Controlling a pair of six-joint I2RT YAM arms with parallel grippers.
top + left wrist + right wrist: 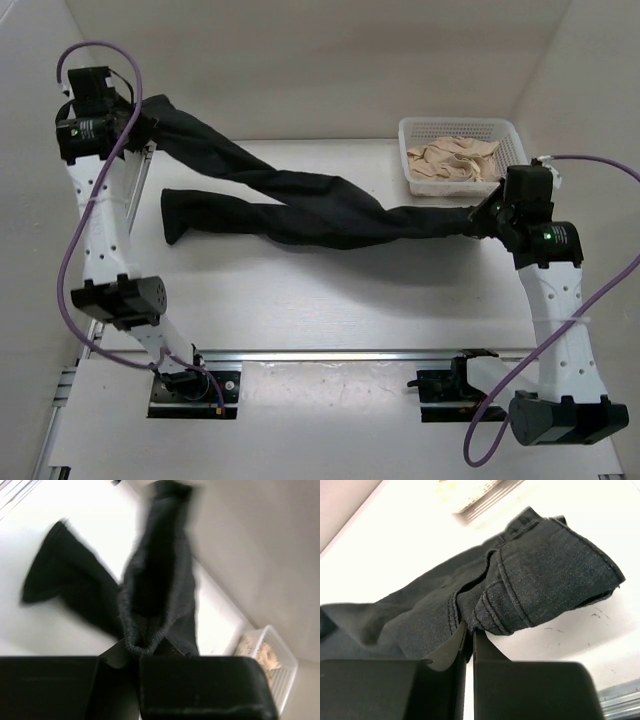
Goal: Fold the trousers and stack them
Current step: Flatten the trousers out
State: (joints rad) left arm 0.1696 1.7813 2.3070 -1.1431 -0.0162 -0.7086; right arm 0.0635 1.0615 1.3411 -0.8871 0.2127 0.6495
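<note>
The step in hand looks like spreading the garment out before any fold: the trousers hang stretched and twisted between the two hands, not yet flat. The left hand is pressed together on the hem of one leg, whose open cuff bunches right at its fingertips in the wrist view, and it carries that end clear of the table. The right hand is likewise pinched shut, on the seamed waistband, with the denim-like cloth fanning out just beyond its fingers. The other leg lies loose on the table between the hands, below and beside the left hand's leg, its end nearer the left hand (the two legs cross over one another partway along). Just past the right hand stands a basket holding beige cloth. The next move likely calls for undoing the twist and laying the legs flat together.
</note>
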